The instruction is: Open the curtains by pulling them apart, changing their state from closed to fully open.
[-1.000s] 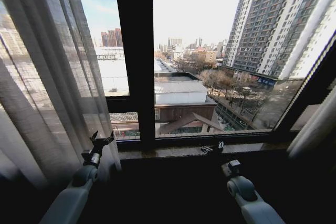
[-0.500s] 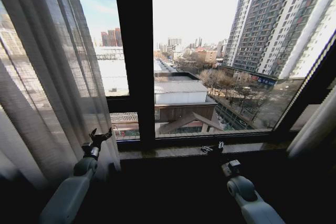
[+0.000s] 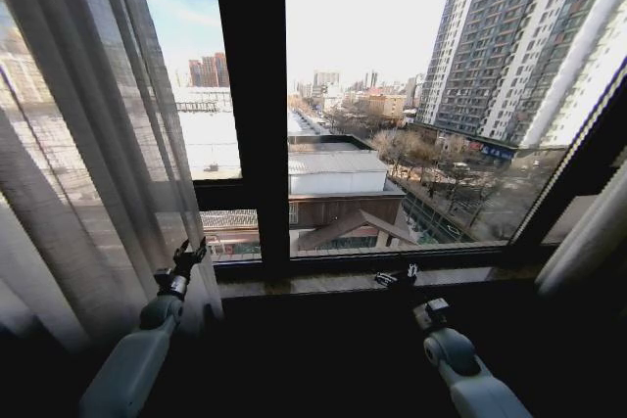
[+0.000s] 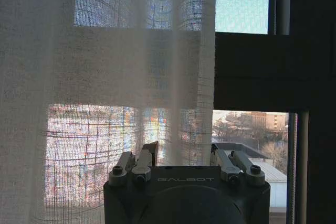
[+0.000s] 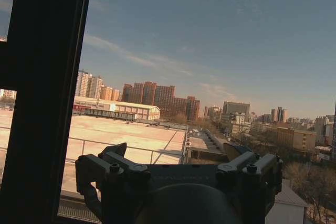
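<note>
Left gripper (image 3: 189,255) at near edge of sheer curtain (image 3: 88,144), fingers spread, fabric edge between them in wrist view, no clamp visible. Curtain bunched left of dark window post (image 3: 250,95). Right gripper (image 3: 397,278) low by sill (image 3: 323,283), fingers parted, holding nothing.

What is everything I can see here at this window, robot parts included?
Curtains: two sheer white panels, one hanging at the far left of the window, the other a narrow strip at the far right.
Window frame: one, dark, upright post in the middle with a crossbar low down.
Window sill: one, dark, along the bottom of the glass.
City outside: grey tower blocks at right, low white-roofed building at centre, blue sky above.
Left gripper: one, dark, open, raised at the inner edge of the left curtain.
Right gripper: one, dark, open, low by the sill, right of centre.
</note>
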`<state>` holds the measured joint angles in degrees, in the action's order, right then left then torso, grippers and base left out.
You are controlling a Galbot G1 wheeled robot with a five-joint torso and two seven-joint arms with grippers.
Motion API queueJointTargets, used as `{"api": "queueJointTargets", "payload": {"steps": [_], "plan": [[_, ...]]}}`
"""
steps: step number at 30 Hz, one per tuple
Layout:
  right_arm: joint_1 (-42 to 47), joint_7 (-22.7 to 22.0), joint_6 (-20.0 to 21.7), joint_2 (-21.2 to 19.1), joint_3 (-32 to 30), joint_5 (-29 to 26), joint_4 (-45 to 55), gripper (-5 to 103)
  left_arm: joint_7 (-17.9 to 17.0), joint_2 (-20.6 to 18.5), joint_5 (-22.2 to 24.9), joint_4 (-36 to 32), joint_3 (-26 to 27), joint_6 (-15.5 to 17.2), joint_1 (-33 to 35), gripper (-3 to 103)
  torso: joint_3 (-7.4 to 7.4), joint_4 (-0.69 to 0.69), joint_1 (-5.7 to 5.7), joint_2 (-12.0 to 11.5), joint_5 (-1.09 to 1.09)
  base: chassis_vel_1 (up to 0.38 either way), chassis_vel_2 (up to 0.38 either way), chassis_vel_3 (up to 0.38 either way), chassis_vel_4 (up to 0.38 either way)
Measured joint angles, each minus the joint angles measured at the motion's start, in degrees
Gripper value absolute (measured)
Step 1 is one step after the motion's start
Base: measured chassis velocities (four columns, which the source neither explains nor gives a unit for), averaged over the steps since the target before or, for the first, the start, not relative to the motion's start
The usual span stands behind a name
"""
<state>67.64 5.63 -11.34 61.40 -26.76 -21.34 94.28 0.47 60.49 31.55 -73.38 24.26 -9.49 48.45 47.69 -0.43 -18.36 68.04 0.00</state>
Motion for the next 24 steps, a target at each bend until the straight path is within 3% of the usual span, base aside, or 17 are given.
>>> {"api": "queueJointTargets", "payload": {"steps": [6,9,11,13,24], "plan": [[0.0,0.0,0.0,0.0,0.0,0.0,0.0,100,-0.06,-0.4,-0.09,-0.23,0.58,-0.07,0.28,27,0.0,0.0,0.0,0.0,0.0,0.0,0.0,0.0,0.0],[0.0,0.0,0.0,0.0,0.0,0.0,0.0,100,-0.6,-0.46,-0.31,-1.48,1.35,-0.07,1.6,11,0.0,0.0,0.0,0.0,0.0,0.0,0.0,0.0,0.0],[0.0,0.0,0.0,0.0,0.0,0.0,0.0,100,-0.82,-0.57,-0.31,-2.14,1.71,-0.08,2.16,11,0.0,0.0,0.0,0.0,0.0,0.0,0.0,0.0,0.0],[0.0,0.0,0.0,0.0,0.0,0.0,0.0,100,-1.12,-1.21,-0.17,-3.28,2.55,-0.27,3.47,2,0.0,0.0,0.0,0.0,0.0,0.0,0.0,0.0,0.0],[0.0,0.0,0.0,0.0,0.0,0.0,0.0,100,-1.14,-4.88,1.09,-1.86,4.25,-2.73,5.44,0,0.0,0.01,0.0,0.0,0.0,0.0,0.0,0.0,0.0]]}}
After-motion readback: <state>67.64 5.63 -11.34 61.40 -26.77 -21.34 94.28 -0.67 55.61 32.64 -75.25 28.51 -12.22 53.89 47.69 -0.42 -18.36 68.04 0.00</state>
